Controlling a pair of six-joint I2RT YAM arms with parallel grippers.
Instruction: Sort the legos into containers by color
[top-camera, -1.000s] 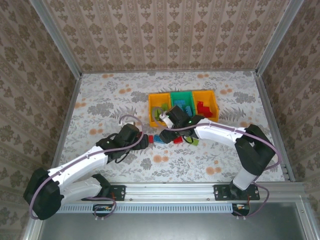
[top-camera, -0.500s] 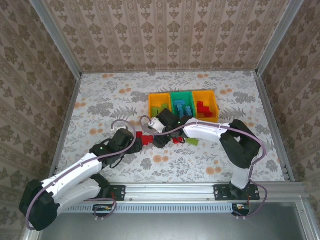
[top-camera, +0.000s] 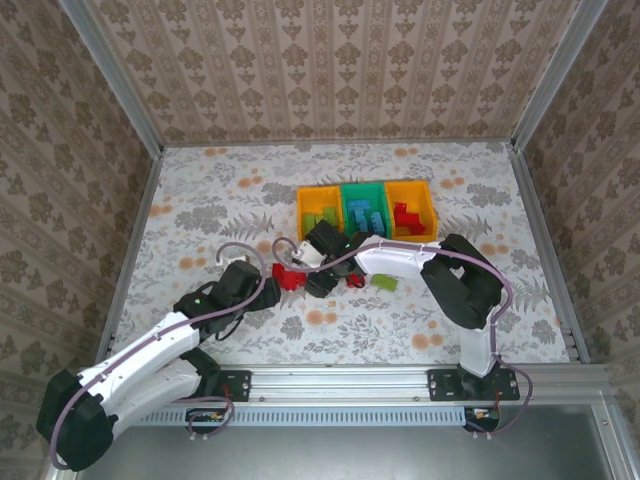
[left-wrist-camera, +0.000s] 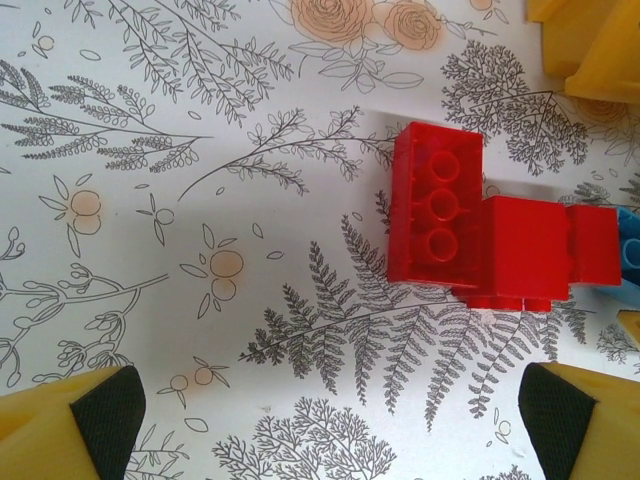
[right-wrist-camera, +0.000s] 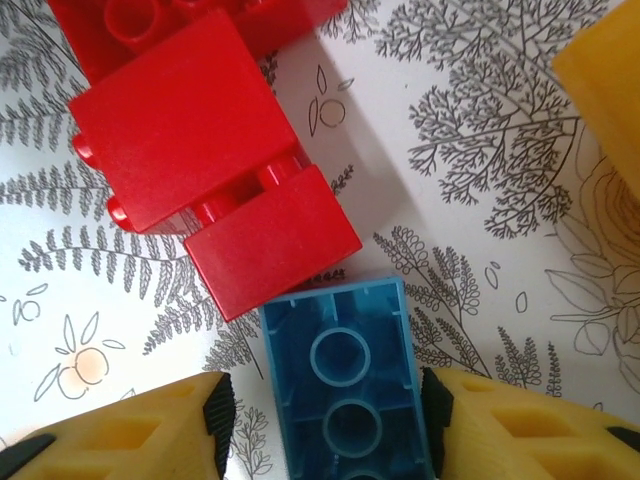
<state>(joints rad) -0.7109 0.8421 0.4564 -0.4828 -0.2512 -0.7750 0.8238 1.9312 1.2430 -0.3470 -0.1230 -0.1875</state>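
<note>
An upside-down blue lego (right-wrist-camera: 345, 385) lies on the table between the fingers of my right gripper (right-wrist-camera: 322, 420). The right pad touches it and the left pad (right-wrist-camera: 215, 415) stands a little off it, so the jaws are open. Two red legos (right-wrist-camera: 175, 120) lie joined just beyond it. In the top view the right gripper (top-camera: 318, 280) is low beside these red legos (top-camera: 285, 276). My left gripper (top-camera: 260, 292) hangs wide open just left of them, holding nothing, with the red legos (left-wrist-camera: 440, 215) ahead of its fingertips. The containers stand behind: an orange bin (top-camera: 302, 215), a green bin (top-camera: 362, 186) and an orange bin (top-camera: 432, 210).
A loose red lego (top-camera: 353, 279) and a light green one (top-camera: 385, 283) lie under the right forearm. The left bin holds green legos, the middle blue, the right red. Wallpapered walls fence the table on three sides.
The right arm swung left from the bins and came down over the blue lego, its jaws narrowing. The left arm drew back a little towards the near left.
</note>
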